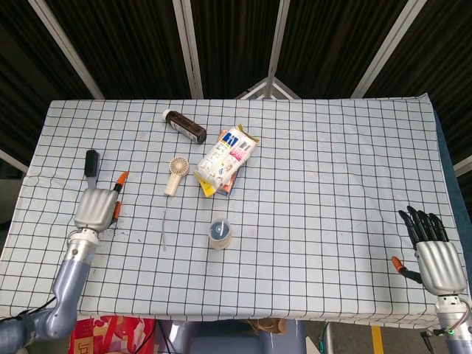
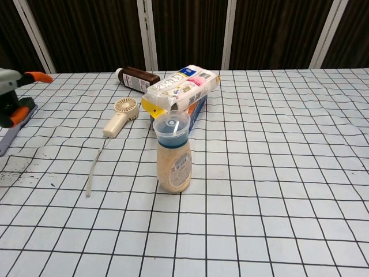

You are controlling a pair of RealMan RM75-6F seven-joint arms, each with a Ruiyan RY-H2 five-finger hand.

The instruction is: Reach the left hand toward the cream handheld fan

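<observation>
The cream handheld fan (image 1: 175, 174) lies flat left of the table's middle, its round head toward the back; the chest view shows the fan (image 2: 120, 114) too. My left hand (image 1: 97, 206) hovers over the left part of the table, a short way left of the fan and a little nearer the front edge. It holds nothing and its orange-tipped thumb sticks out toward the fan. Only part of the left hand (image 2: 11, 92) shows at the chest view's left edge. My right hand (image 1: 431, 251) rests at the front right corner, fingers straight, empty.
A black brush with a grey handle (image 1: 90, 177) lies just behind the left hand. A white strap (image 1: 164, 225) trails from the fan toward the front. A brown bottle (image 1: 184, 125), snack packets (image 1: 225, 158) and an upright sauce bottle (image 2: 173, 153) stand near the fan.
</observation>
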